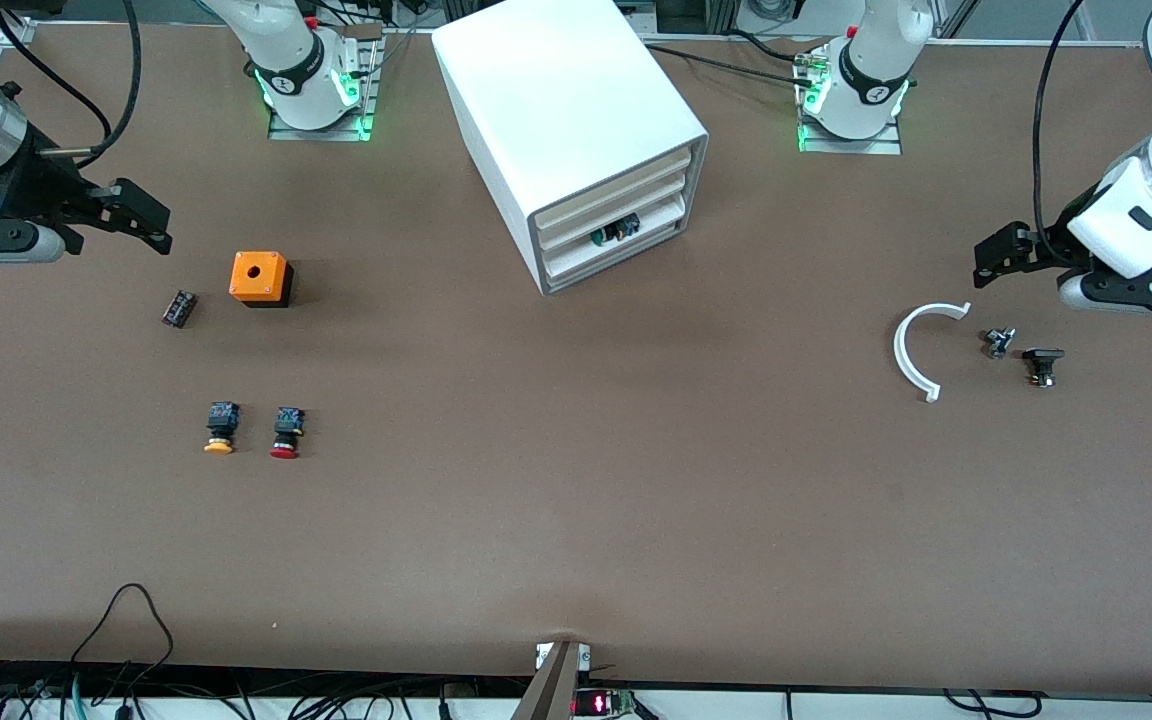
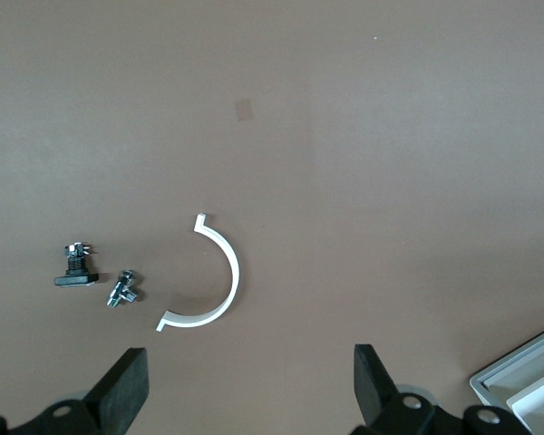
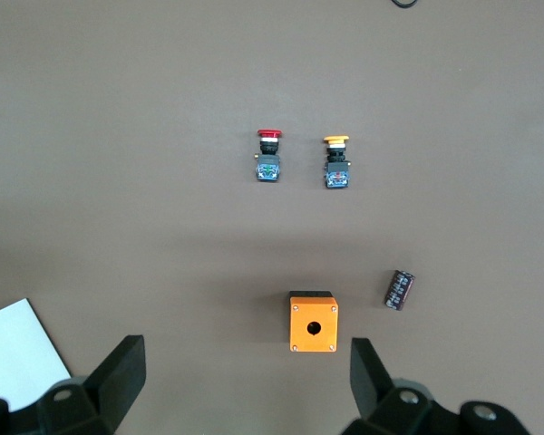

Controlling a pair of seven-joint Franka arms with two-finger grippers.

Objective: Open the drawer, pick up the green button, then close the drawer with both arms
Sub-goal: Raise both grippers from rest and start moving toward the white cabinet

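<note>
The white cabinet (image 1: pixel 566 100) stands at the table's middle, near the arm bases. Its drawer fronts look about flush. The green-capped button (image 1: pixel 616 229) shows in a dark gap just above the lowest drawer front (image 1: pixel 596 256). My left gripper (image 1: pixel 998 252) hangs open and empty over the table at the left arm's end, above a white arc; its wrist view shows its gripper (image 2: pixel 249 390) with nothing between the fingers. My right gripper (image 1: pixel 141 215) hangs open and empty at the right arm's end, near an orange box; it also shows in its own wrist view (image 3: pixel 245 381).
An orange box (image 1: pixel 260 277), a dark cylinder (image 1: pixel 179 308), a yellow-capped button (image 1: pixel 220 428) and a red-capped button (image 1: pixel 286 432) lie at the right arm's end. A white arc (image 1: pixel 921 350), a metal fitting (image 1: pixel 996 342) and a black part (image 1: pixel 1042 364) lie at the left arm's end.
</note>
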